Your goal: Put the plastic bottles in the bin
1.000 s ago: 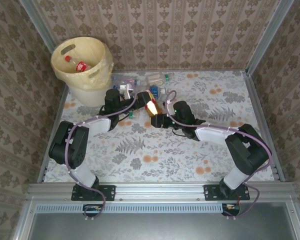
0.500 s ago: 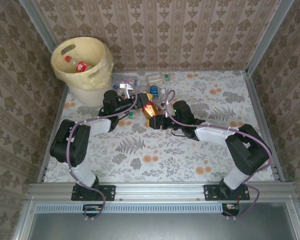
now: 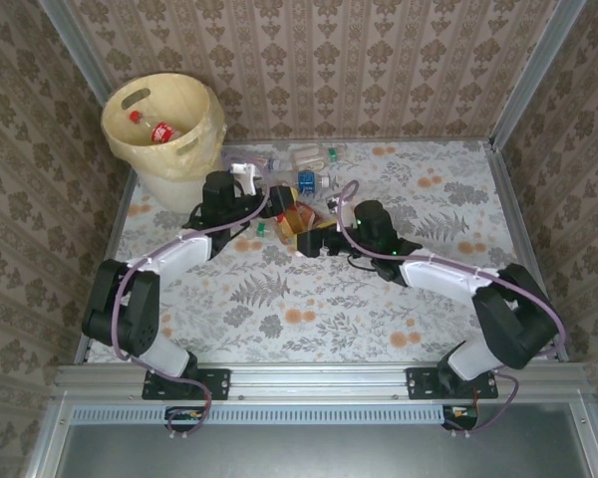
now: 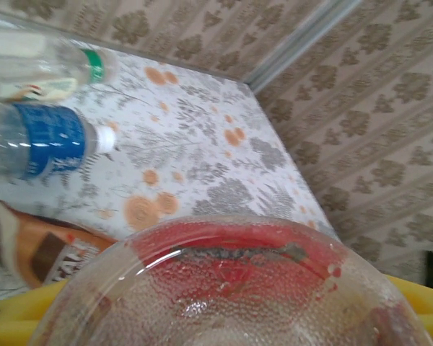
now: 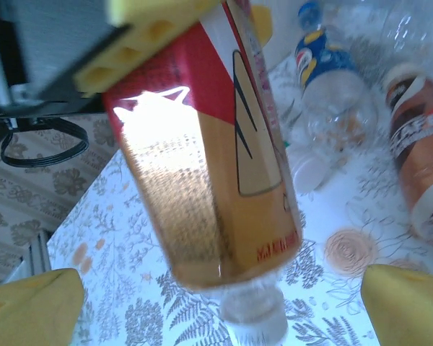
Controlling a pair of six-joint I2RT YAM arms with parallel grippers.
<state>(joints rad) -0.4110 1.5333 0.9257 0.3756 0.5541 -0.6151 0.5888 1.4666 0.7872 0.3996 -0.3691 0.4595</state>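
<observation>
one bottle in handover: red-gold label bottle [image 5: 209, 144] sits mid-table between both claws, looks lifted off the table [image 3: 379, 299].
left claw [image 3: 279, 202]: clenched on that bottle; its yellow pad [image 5: 130, 50] presses the upper end in r. wrist view.
right claw [image 5: 220, 306]: spread wide, fingers well clear either side of the neck, grasping nothing.
bin [image 3: 164, 184]: far-left corner, well apart from the bottle; one red-label bottle [image 3: 159, 130] lies inside.
heap of bottles [image 3: 304, 159]: far edge of table, just beyond the claws; incl. a blue-label bottle [image 4: 47, 140] on its side.
step (judged): r-to-l pass, carry to bin comes next.
next move needs: r. arm backs off w/o clipping the neck; l. arm swings far-left, clears the rim, opens over the mouth.
</observation>
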